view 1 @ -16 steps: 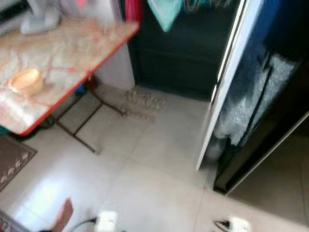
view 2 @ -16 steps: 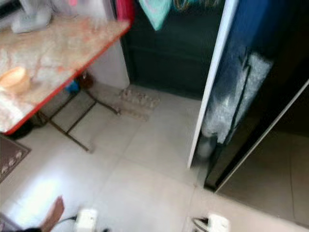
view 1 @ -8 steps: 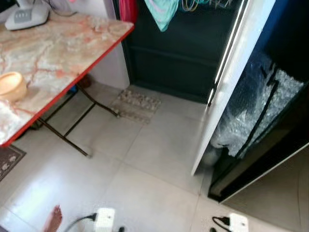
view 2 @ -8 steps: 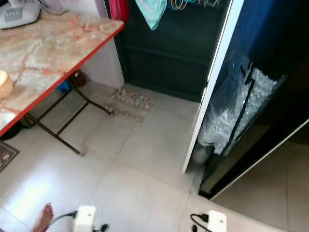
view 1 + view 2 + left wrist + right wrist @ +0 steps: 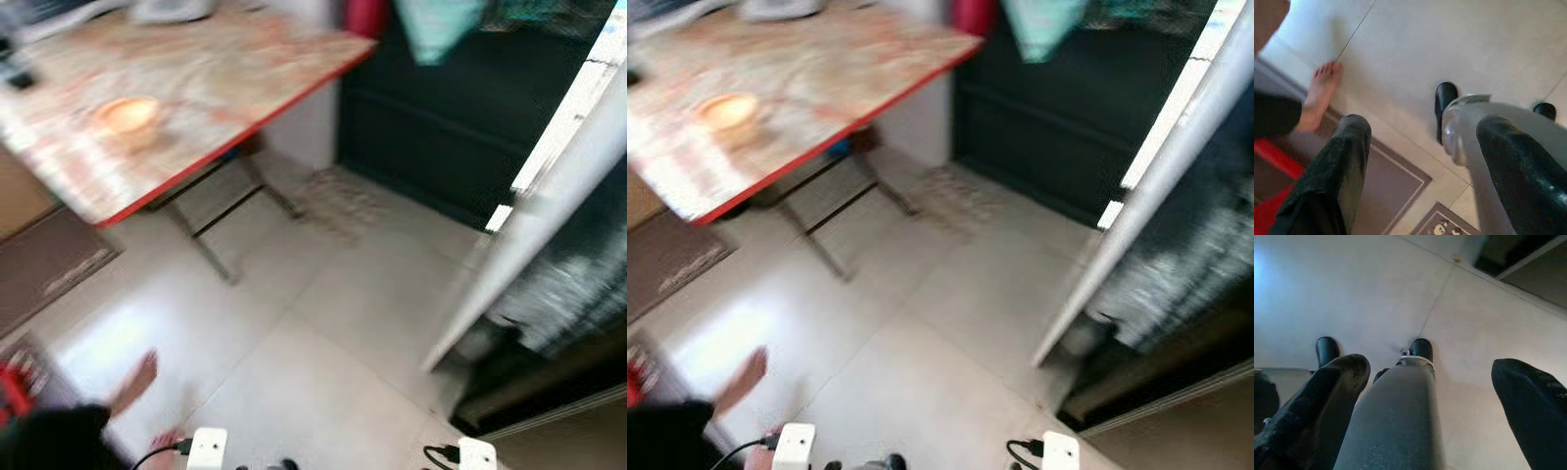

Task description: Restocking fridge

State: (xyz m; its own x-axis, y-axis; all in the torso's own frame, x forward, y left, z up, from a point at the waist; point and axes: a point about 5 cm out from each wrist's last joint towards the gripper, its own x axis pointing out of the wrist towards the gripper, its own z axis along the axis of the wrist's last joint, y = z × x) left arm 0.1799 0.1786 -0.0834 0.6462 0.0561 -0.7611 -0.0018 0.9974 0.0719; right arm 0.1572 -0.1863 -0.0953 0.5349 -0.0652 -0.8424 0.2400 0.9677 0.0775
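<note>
The fridge (image 5: 578,294) stands at the right with its white-edged door (image 5: 549,225) swung open; the dark inside is blurred, with something shiny and crinkled low down. My left gripper (image 5: 1425,132) hangs idle over the tiled floor, open with nothing between its fingers (image 5: 1347,156). My right gripper (image 5: 1432,367) hangs the same way, open and empty, with the fridge's dark base (image 5: 1518,254) beyond it. In both wrist views my own silver leg and black feet show below.
A marble-topped folding table (image 5: 225,69) with a red edge stands at the left, an orange bowl (image 5: 127,116) on it. A person's bare foot (image 5: 132,382) and dark clothing are at the lower left by a brown mat (image 5: 49,259). A small doormat (image 5: 338,201) lies by the dark far door.
The whole picture has shifted right and blurred, so the camera has turned left. More of the table, the brown mat and the person's foot now show.
</note>
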